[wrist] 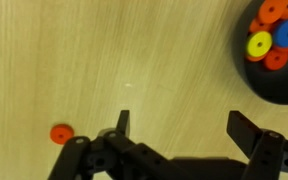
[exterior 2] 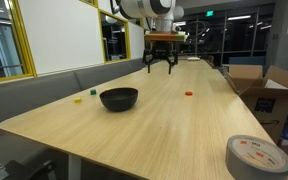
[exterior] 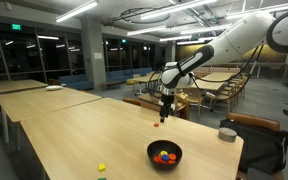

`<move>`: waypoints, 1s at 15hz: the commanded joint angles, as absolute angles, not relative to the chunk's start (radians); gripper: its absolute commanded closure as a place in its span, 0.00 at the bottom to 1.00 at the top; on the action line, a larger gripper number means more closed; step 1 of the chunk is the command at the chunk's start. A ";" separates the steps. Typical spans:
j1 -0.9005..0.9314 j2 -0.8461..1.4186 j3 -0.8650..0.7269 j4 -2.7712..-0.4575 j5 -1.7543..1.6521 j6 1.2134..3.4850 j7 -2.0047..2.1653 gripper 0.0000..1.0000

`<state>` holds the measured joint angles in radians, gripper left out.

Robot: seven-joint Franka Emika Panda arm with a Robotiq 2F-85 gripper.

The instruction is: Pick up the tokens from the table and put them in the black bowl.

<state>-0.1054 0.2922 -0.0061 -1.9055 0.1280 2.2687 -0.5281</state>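
I see a long table (exterior 2: 134, 130) with a light tan wooden top. The black bowl (exterior: 165, 153) stands on it toward one end. A single orange token (wrist: 61, 133) lies flat on the bare wood, well apart from the bowl. A small yellow piece (exterior 2: 78, 99) and a small green piece (exterior 2: 92, 93) lie near each other by the table's edge, not far from the bowl. A grey roll of tape (exterior 2: 256, 157) lies flat near a corner.
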 commanded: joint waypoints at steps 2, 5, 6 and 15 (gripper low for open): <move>-0.099 0.409 -0.062 -1.822 0.026 2.422 -0.306 0.00; -0.087 0.496 -0.100 -1.749 -0.049 2.459 -0.155 0.00; -0.087 0.526 -0.107 -1.717 -0.062 2.453 -0.123 0.00; -0.141 0.742 -0.079 -1.405 -0.020 2.374 -0.078 0.00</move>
